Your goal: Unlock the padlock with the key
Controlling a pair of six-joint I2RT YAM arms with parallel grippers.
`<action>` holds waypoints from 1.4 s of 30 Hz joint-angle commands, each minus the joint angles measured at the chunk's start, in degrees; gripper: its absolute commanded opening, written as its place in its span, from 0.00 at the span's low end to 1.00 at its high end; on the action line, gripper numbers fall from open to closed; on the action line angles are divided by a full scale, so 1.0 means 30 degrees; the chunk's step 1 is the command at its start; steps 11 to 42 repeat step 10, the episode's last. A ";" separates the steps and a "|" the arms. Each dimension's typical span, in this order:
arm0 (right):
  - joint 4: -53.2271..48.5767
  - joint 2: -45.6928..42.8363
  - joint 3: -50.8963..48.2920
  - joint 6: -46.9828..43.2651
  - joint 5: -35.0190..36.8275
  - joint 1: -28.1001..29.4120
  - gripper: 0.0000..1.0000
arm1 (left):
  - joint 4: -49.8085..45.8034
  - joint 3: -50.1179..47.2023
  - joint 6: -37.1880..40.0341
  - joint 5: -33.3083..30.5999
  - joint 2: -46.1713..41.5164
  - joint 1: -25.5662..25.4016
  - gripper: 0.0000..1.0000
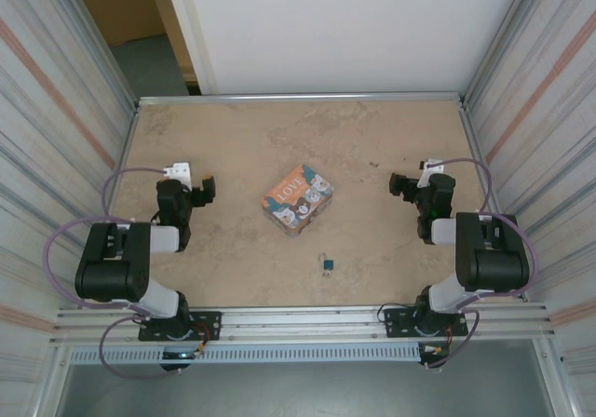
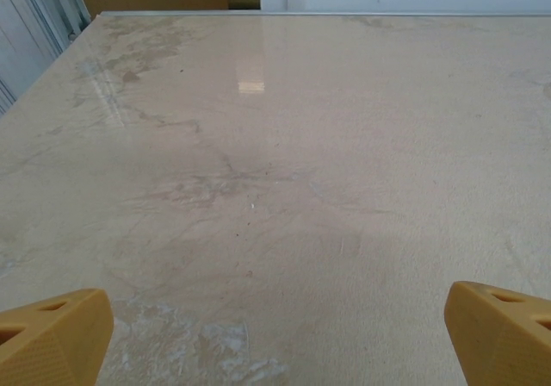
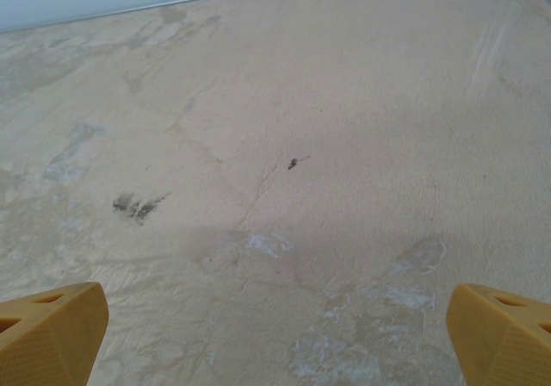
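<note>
The padlock (image 1: 328, 266) is a tiny blue body with a silvery bit at its upper left. It lies on the table toward the near edge, in front of the box. The key is too small to tell apart from that silvery metal. My left gripper (image 1: 208, 191) hovers at the left, well apart from the padlock, and its yellow fingertips (image 2: 53, 336) stand wide over bare table. My right gripper (image 1: 399, 186) hovers at the right, its fingertips (image 3: 502, 333) equally wide. The left gripper (image 2: 275, 333) and the right gripper (image 3: 275, 333) are both open with nothing between their fingers.
A colourful "LOVE" box (image 1: 298, 199) lies at the table's (image 1: 372, 147) centre, between the two grippers and just beyond the padlock. Corrugated metal walls (image 1: 56, 138) close in both sides, and a white panel (image 1: 345, 26) stands at the back.
</note>
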 commanded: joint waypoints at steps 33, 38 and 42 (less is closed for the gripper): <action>-0.0190 0.0098 0.0168 -0.0665 0.0382 0.0147 0.99 | -0.0255 0.0438 0.0634 -0.0116 0.0163 -0.0335 0.99; -0.0190 0.0098 0.0168 -0.0665 0.0382 0.0147 0.99 | -0.0255 0.0438 0.0634 -0.0116 0.0163 -0.0335 0.99; -0.0190 0.0098 0.0168 -0.0665 0.0382 0.0147 0.99 | -0.0255 0.0438 0.0634 -0.0116 0.0163 -0.0335 0.99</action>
